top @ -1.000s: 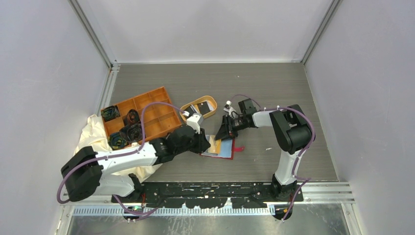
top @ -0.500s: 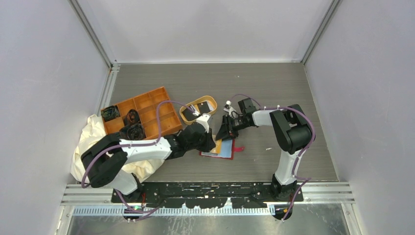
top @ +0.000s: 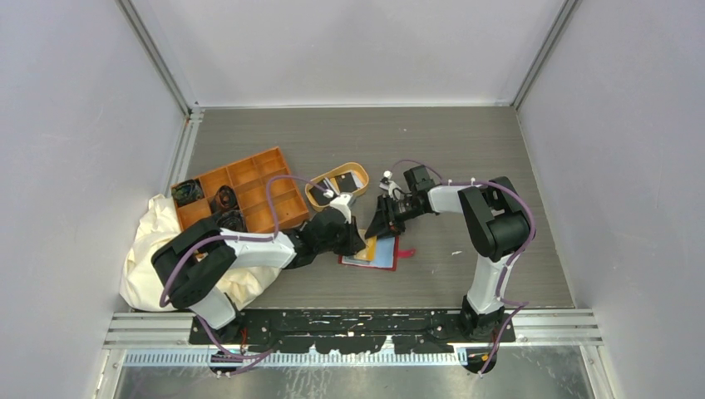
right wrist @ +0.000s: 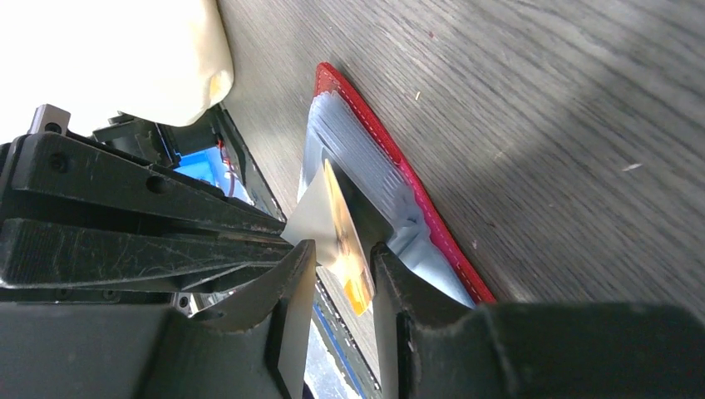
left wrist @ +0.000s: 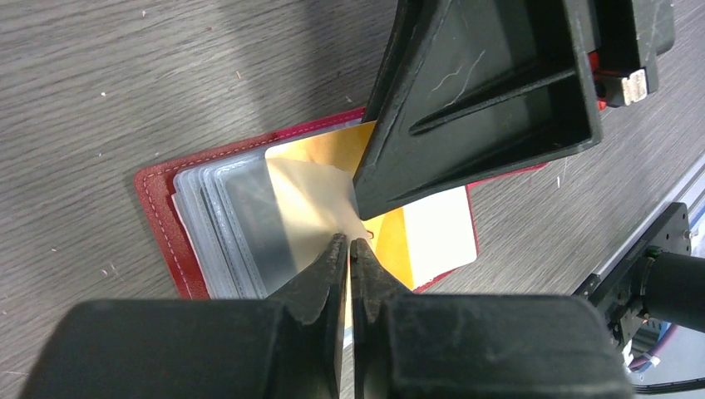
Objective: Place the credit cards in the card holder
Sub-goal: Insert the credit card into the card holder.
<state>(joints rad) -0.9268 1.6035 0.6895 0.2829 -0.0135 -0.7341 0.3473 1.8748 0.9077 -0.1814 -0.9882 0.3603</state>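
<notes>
The red card holder (top: pixel 384 256) lies open on the table with its grey-clear sleeves up; it also shows in the left wrist view (left wrist: pixel 162 208) and the right wrist view (right wrist: pixel 416 191). My left gripper (top: pixel 359 239) (left wrist: pixel 349 243) is shut on the edge of an orange and white credit card (left wrist: pixel 432 237) (right wrist: pixel 345 241), which stands tilted with its end at the sleeves. My right gripper (top: pixel 384 224) (right wrist: pixel 342 248) is open, its fingers either side of that card, one finger pressing on a sleeve. More cards (top: pixel 342 182), dark and pale, lie in the oval tan dish (top: pixel 320 195).
An orange compartment tray (top: pixel 249 179) with black items stands at the left. A cream cloth (top: pixel 150 241) lies beside it under my left arm. The two grippers are close together over the holder. Grey walls enclose the table.
My left arm has swung its elbow in toward the middle and its gripper has moved slightly right, onto the holder. The right arm has not moved.
</notes>
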